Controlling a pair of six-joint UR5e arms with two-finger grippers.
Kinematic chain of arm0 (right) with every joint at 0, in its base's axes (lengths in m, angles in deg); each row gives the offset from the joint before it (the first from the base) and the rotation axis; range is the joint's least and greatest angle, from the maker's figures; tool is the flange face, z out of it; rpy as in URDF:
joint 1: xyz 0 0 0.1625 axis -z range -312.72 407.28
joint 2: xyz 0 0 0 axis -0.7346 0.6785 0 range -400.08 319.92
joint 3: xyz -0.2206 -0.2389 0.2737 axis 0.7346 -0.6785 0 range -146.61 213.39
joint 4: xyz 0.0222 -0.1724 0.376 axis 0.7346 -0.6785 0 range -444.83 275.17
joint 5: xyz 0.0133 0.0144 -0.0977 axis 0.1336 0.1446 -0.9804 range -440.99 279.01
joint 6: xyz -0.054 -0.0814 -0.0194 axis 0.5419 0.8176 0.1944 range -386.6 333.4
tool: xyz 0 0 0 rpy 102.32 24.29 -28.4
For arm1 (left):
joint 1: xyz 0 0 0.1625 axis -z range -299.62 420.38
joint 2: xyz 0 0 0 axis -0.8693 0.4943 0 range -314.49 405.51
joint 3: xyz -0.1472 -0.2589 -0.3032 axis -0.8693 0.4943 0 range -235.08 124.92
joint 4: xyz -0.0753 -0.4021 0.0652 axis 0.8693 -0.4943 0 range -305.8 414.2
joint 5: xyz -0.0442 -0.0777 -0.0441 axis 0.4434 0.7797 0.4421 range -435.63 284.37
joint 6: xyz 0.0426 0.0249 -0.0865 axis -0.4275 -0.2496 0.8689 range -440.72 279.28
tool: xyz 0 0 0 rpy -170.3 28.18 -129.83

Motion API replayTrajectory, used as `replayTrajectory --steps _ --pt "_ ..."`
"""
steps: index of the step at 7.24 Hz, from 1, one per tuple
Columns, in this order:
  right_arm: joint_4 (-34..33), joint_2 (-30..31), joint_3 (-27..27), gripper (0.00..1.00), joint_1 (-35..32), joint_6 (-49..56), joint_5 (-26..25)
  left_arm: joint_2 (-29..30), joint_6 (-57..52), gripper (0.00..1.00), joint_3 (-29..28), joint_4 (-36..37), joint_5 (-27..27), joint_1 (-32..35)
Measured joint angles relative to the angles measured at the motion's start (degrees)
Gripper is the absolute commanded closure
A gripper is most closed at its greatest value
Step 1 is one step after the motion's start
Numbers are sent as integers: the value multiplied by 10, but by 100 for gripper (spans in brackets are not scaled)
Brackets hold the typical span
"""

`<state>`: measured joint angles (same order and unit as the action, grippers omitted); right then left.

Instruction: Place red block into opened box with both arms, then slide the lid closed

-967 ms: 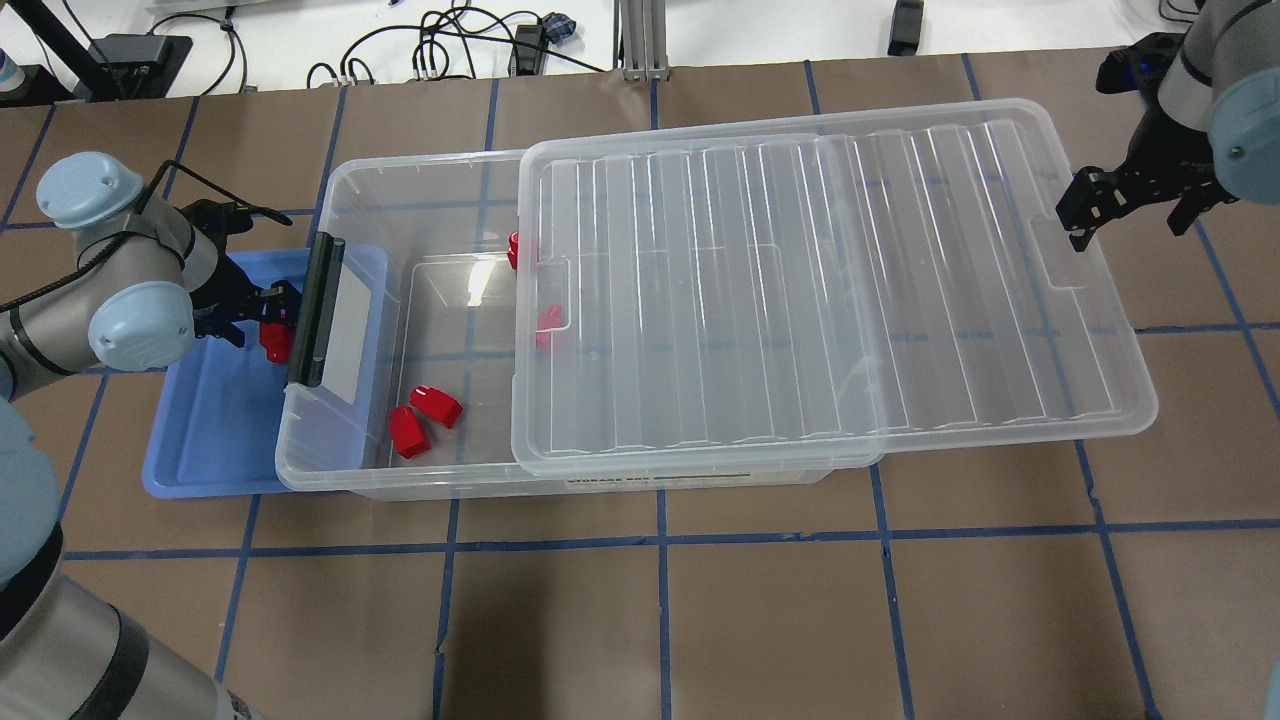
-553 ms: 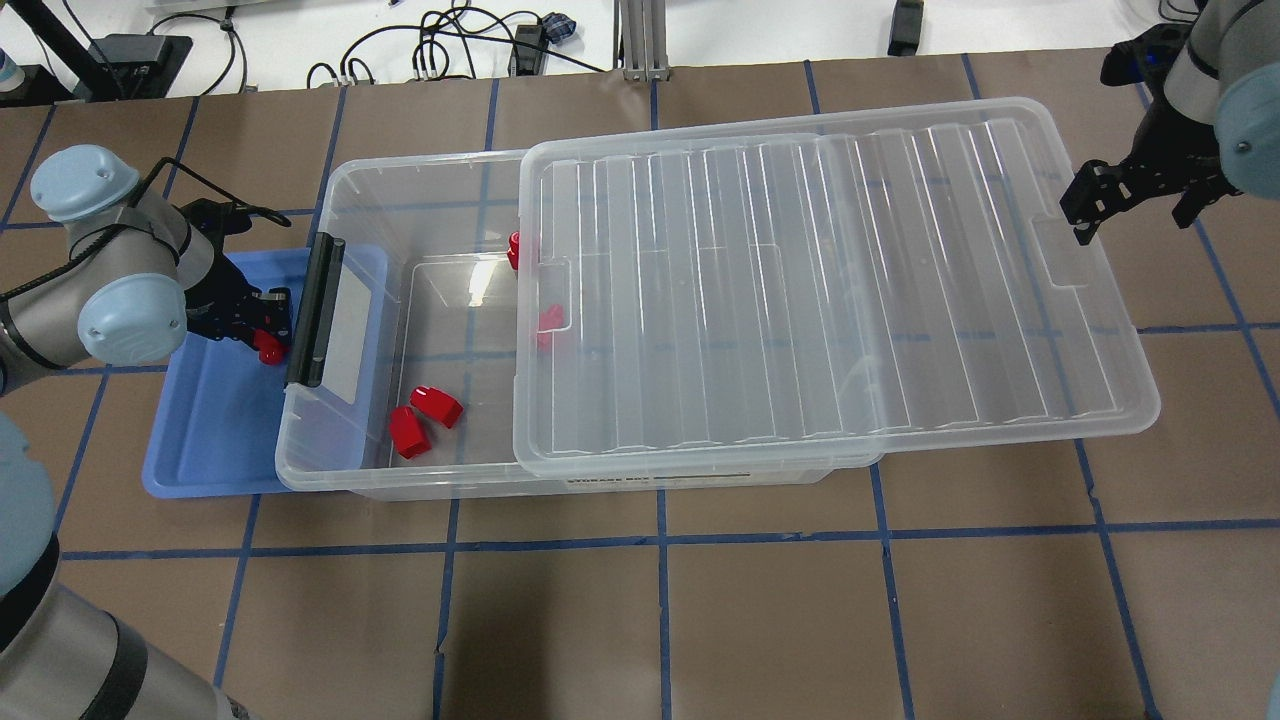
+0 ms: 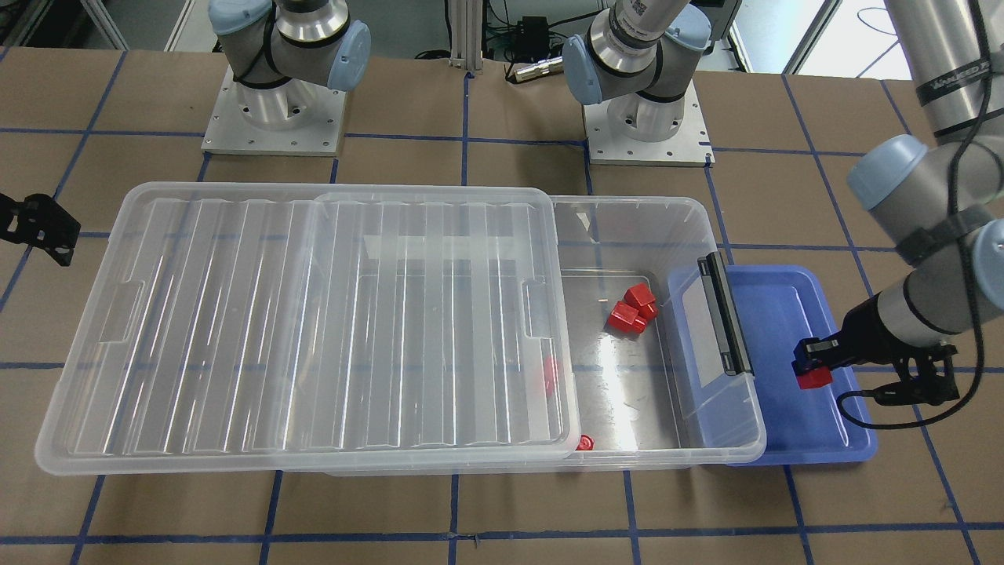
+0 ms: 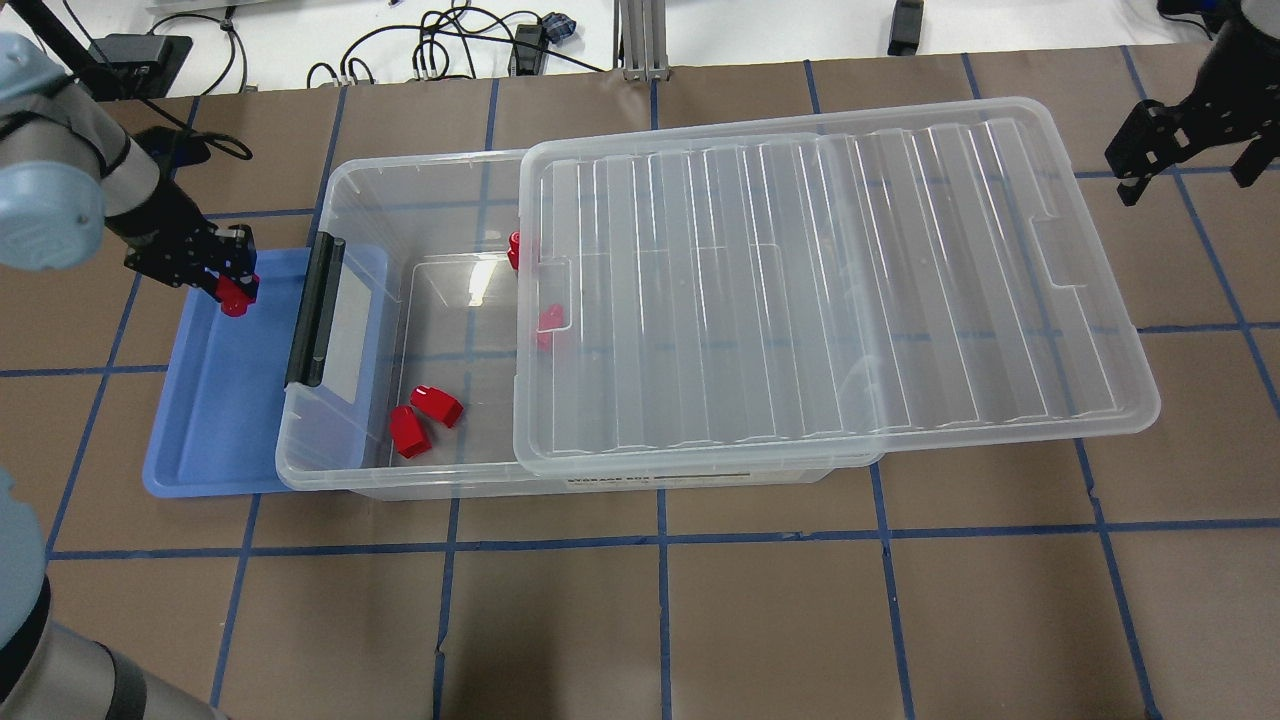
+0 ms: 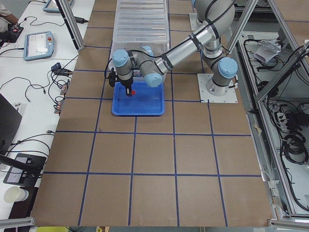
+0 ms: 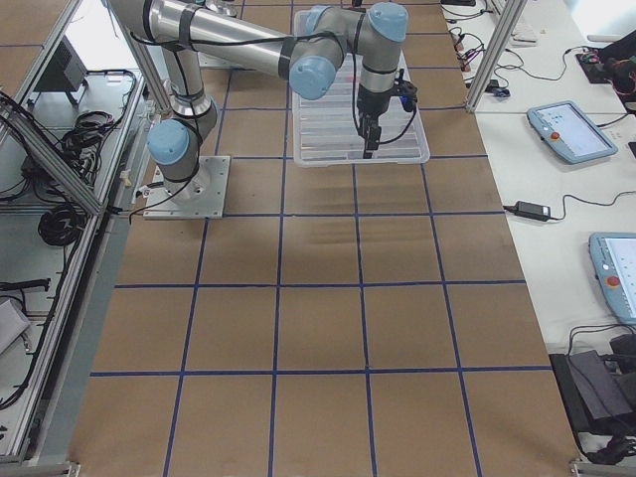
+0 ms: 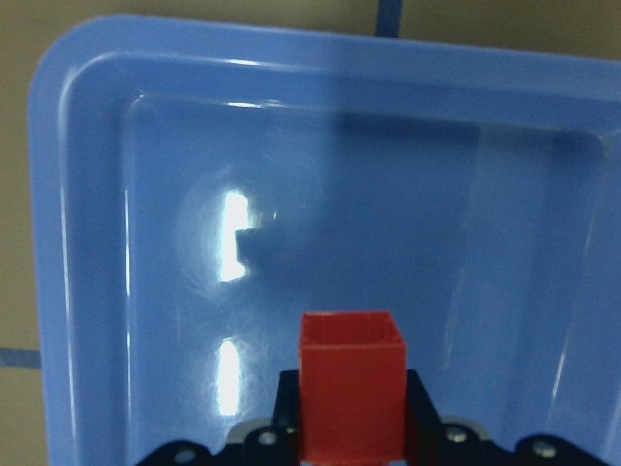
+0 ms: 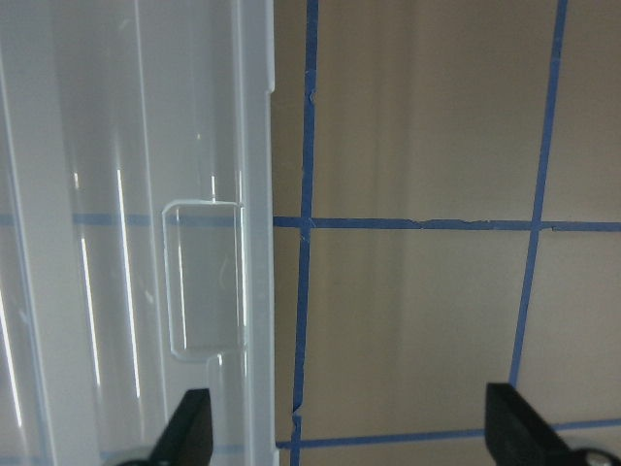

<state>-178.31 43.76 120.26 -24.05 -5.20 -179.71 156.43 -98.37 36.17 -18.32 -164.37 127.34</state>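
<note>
My left gripper (image 4: 226, 284) is shut on a red block (image 4: 236, 298) and holds it above the blue tray (image 4: 215, 430), left of the box's black handle (image 4: 314, 312). The left wrist view shows this red block (image 7: 351, 386) between the fingers, over the blue tray floor (image 7: 388, 175). The clear box (image 4: 430, 168) is open at its left end. Several red blocks (image 4: 424, 418) lie inside. The ribbed clear lid (image 4: 830, 280) covers the rest and overhangs to the right. My right gripper (image 4: 1188, 168) hangs open beyond the lid's far right corner, clear of it.
Cables and a metal post (image 4: 635, 40) lie past the table's far edge. Brown table with blue tape lines (image 4: 660, 600) spreads in front of the box. In the right wrist view the lid's notched rim (image 8: 209, 282) is at left, with bare table (image 8: 417, 126) beside it.
My left gripper has risen over the tray with the red block in it. My right gripper has pulled away from the lid's edge, to the right.
</note>
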Motion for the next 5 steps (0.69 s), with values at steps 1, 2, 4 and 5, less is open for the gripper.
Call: replayTrajectory --steps 1,2,4,5 --pt "23 13 -7 0 -1 0 1 -20 8 99 -44 -64 4 23" --pt "41 22 -10 0 -2 0 2 -39 30 99 -69 -102 9 60" --pt "66 38 -9 0 -2 0 2 -61 137 99 -76 -121 9 145" --pt "68 37 -7 0 -2 0 2 -58 178 99 -64 -107 9 175"
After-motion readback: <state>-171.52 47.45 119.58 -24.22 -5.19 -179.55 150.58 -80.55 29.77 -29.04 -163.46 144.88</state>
